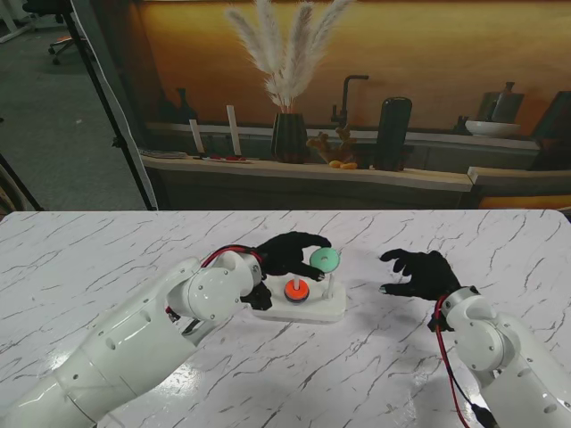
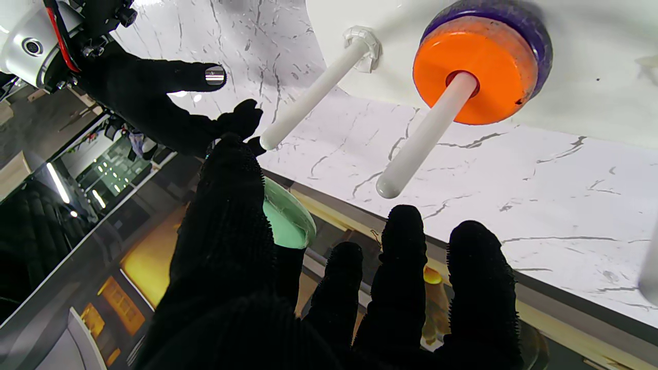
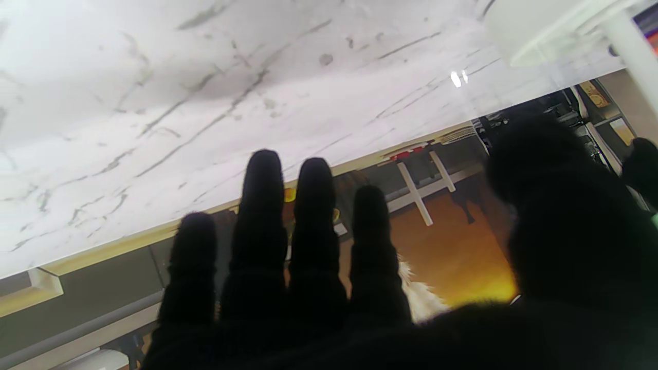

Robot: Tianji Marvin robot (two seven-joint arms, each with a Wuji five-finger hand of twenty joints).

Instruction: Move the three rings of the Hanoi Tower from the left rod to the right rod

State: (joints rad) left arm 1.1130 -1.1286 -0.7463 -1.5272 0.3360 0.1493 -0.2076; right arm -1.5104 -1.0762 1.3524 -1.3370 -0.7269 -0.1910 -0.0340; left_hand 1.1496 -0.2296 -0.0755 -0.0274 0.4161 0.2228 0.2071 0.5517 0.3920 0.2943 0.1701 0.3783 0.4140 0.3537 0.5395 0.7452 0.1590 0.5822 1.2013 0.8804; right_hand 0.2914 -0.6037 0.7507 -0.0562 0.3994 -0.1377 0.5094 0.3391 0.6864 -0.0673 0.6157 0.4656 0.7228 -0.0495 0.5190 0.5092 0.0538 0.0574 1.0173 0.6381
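The white tower base (image 1: 326, 310) lies at the table's middle. An orange ring (image 1: 297, 290) sits on a purple ring (image 2: 519, 25) on what looks like the middle rod (image 2: 421, 149). The right rod (image 2: 313, 95) is bare. My left hand (image 1: 290, 252) is over the base, part open around the green ring (image 1: 325, 259), which is pinched between thumb and finger (image 2: 288, 218) near the right rod's tip. My right hand (image 1: 419, 272) hovers right of the base with its fingers (image 3: 313, 216) spread and nothing in it.
Another rod (image 2: 650, 267) shows blurred at the left wrist view's edge. A shelf (image 1: 303, 169) with a vase of pampas grass (image 1: 288, 134) and bottles runs behind the table's far edge. A tripod leg (image 1: 111, 116) stands at the far left.
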